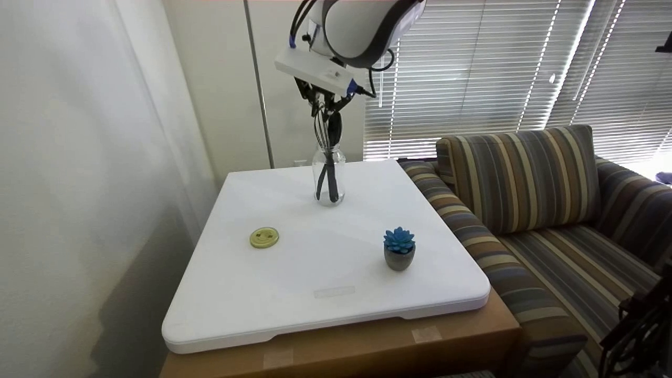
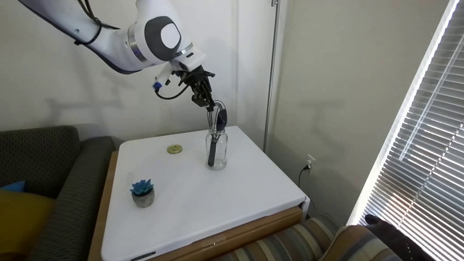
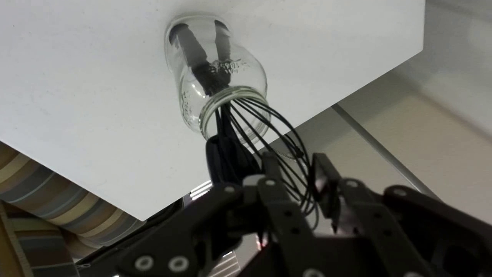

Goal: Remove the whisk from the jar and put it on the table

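Observation:
The whisk stands wire head up in the clear glass jar, its black handle down inside. It also shows in an exterior view and the wrist view. The jar stands upright on the white table; its rim is clear in the wrist view. My gripper is partly closed from above, with the upper wires between its fingers and filling the gap. In both exterior views the gripper is at the top of the wire head.
A dark utensil with a broad head leans in the same jar beside the whisk. A yellow-green disc and a blue succulent in a grey pot are on the table. A striped sofa and walls border it.

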Controlling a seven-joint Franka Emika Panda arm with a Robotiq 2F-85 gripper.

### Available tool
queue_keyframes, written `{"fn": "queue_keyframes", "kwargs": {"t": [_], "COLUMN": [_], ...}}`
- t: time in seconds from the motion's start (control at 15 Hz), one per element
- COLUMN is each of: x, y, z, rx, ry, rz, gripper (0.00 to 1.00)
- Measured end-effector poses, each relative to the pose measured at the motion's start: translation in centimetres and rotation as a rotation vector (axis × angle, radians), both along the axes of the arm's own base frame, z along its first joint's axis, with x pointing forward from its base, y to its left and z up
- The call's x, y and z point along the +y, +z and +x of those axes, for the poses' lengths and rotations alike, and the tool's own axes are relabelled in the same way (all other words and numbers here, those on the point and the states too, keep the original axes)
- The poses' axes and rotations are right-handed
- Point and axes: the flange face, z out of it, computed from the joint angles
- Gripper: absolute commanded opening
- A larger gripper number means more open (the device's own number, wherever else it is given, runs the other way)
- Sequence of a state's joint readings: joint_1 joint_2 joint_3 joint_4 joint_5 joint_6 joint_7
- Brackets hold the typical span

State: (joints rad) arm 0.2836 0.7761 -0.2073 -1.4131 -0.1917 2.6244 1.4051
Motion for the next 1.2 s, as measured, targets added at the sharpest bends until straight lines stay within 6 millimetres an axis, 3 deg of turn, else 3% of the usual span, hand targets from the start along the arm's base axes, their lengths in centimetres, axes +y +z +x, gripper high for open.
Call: {"fn": "queue_keyframes", "kwargs": {"t": [0.27,1.2], "x": [0.12,0.08], "y": [0.12,0.17], "z": [0.04,0.07], "rx": [-0.010,-0.022], "ry": [0.004,0.008], "rz": [0.002,0.004], "gripper": [0.01,0.01]}}
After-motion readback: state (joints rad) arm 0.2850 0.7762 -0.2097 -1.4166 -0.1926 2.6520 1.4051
